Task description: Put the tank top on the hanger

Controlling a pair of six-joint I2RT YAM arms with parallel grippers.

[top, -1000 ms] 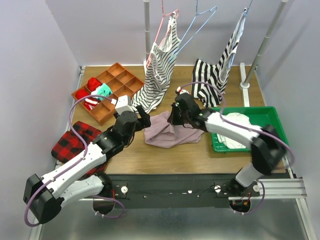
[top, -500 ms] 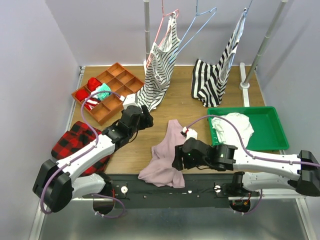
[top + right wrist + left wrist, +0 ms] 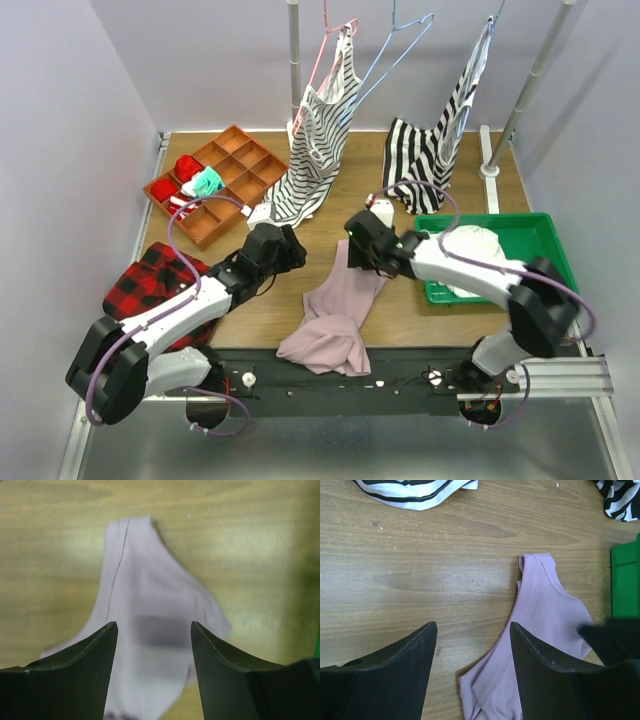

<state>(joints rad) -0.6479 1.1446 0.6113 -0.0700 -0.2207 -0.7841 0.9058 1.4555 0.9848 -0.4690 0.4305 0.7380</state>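
Tank top's (image 3: 333, 312) bunched at lower centre overhead. Left gripper (image 3: 472, 627) and right gripper (image 3: 152, 630) both gape, empty. Wrist view's blurry, but I'd pinch a strap each before lifting toward the hanger (image 3: 395, 54).

No text, label, brand, number or sign can be read in any view.

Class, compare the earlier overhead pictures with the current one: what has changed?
The right gripper let go of the tank top after dragging it toward the near edge, then swung back over its far end, open. The left gripper came down lower. The hanger and striped tops stayed put.
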